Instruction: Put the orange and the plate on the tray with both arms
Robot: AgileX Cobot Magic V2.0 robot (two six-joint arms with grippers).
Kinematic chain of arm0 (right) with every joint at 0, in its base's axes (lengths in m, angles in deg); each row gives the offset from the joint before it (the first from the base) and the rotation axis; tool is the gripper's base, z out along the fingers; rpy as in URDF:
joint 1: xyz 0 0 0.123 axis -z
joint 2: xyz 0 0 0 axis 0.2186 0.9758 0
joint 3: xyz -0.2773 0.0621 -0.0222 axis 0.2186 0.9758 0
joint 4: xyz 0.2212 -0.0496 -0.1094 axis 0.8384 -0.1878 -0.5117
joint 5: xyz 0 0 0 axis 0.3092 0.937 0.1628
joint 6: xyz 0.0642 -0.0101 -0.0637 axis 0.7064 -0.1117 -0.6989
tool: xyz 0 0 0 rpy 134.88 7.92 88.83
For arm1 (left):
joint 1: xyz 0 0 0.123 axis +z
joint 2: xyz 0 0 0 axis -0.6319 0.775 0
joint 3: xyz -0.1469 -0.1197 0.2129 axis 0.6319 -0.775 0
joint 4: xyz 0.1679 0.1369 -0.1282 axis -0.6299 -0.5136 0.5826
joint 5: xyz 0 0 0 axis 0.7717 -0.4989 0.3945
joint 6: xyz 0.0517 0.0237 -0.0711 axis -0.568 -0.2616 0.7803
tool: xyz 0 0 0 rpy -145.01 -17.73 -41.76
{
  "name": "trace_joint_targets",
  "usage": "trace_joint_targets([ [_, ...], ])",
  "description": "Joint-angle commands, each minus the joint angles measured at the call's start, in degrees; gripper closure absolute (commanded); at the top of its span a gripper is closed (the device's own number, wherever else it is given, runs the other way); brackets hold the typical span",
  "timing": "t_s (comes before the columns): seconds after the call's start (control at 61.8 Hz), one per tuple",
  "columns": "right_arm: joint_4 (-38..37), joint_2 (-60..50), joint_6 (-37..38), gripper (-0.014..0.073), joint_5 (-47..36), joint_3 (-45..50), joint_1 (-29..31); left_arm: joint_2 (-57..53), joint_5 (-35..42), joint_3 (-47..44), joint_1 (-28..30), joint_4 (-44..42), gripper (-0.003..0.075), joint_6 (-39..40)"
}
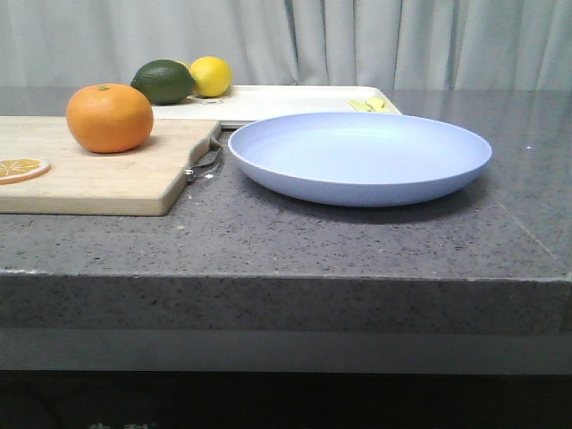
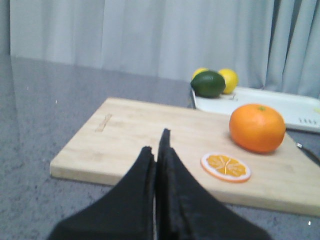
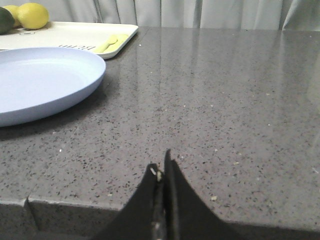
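While both grippers hang low at the near edge of the counter (image 1: 375, 241), nothing is between their fingers: the left gripper (image 2: 157, 150) has its jaws pressed together over the near edge of the board (image 2: 150, 135), and the right gripper (image 3: 161, 167) has its jaws pressed together too, above bare stone at the near edge. The orange (image 1: 109, 117) stands on the board toward the left edge of the counter, and it touches neither gripper. A thin orange slice (image 2: 225, 167) lies flat on the board, near the orange but apart from it. The plate (image 1: 359, 156) lies flat on the counter around the middle, just beside the right side of the board, with a small metal thing (image 1: 204, 167) between them. The tray (image 1: 286, 101) lies toward the far edge, behind the board and the plate. On its left end stand a dark green fruit (image 1: 164, 81) and a lemon (image 1: 211, 76), close together, and on its right end lies something small and yellow (image 1: 371, 105).
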Motion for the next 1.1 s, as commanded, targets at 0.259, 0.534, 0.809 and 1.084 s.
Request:
trace_joint_targets([
  [0.259, 0.2, 6.0, -0.6, 0.0704, 3.0, -20.8, 0.1, 4.8, -2.7, 14.6, 0.2, -3.0, 0.0738, 0.4],
  [0.534, 0.1, 26.7, -0.6, 0.0704, 7.5, -35.2, 0.1, 24.5, -5.3, 25.2, 0.2, -3.2, 0.0738, 0.4],
  [0.809, 0.1, 33.4, -0.6, 0.0690, 6.4, -37.1, 0.1, 30.2, 1.4, 26.2, 0.2, -3.2, 0.0737, 0.4],
  [1.084, 0.1, 33.3, -0.6, 0.0355, 6.4, -37.1, 0.1, 30.2, 1.7, 26.2, 0.2, -3.2, 0.0569, 0.4],
])
